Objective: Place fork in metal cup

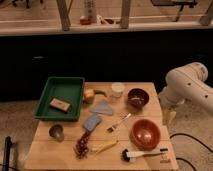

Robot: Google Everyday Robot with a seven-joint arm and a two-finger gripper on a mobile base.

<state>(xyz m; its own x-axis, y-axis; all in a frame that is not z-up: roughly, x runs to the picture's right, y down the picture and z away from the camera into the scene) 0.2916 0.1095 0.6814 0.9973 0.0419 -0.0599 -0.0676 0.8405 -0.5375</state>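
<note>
While the fork (pixel 119 121) lay flat mid-table just left of the orange bowl (pixel 145 133), well apart from the metal cup (pixel 56 131) near the left edge, the gripper (pixel 169 116) hung beside the table (pixel 65 156) at its right edge, its grip not discernible, so I judged the whole task was yet to be done.
</note>
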